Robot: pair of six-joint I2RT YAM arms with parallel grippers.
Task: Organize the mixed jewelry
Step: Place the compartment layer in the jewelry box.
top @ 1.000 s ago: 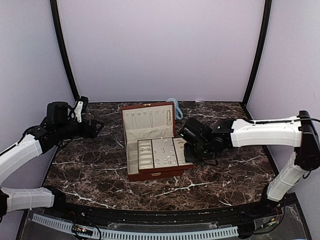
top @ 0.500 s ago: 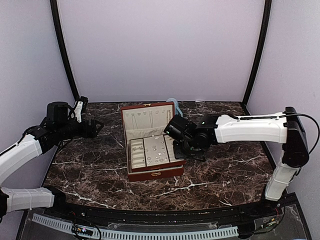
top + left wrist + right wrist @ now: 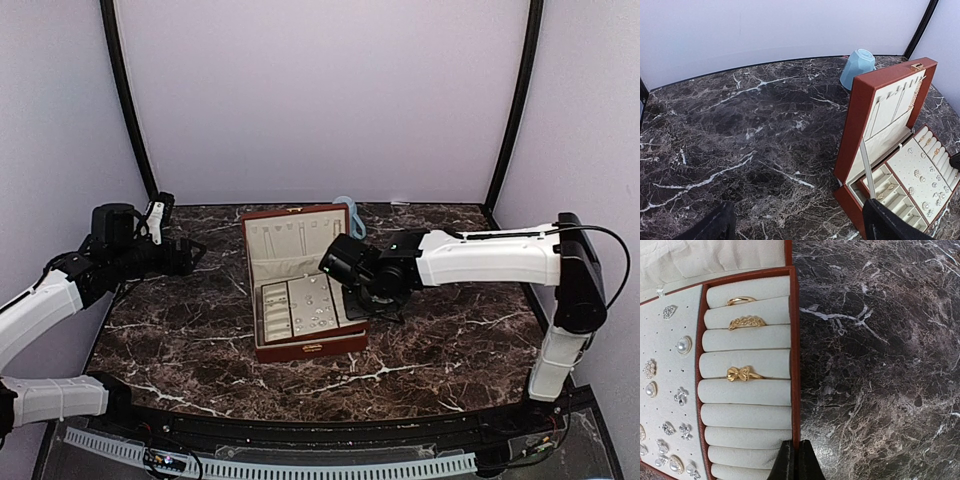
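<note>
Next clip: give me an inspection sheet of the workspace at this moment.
Surface: dark veined marble tabletop.
Job's things: open wooden jewelry box; three gold rings in its ring rolls, studs on the pad beside them.
Clutter: light-blue mug behind the box.
Grippers: left pincer open, far left of the box; right pincer shut over the box's right rim.
Cables: black cable looping off the right arm.
Surroundings: pale lilac walls, black frame poles.
</note>
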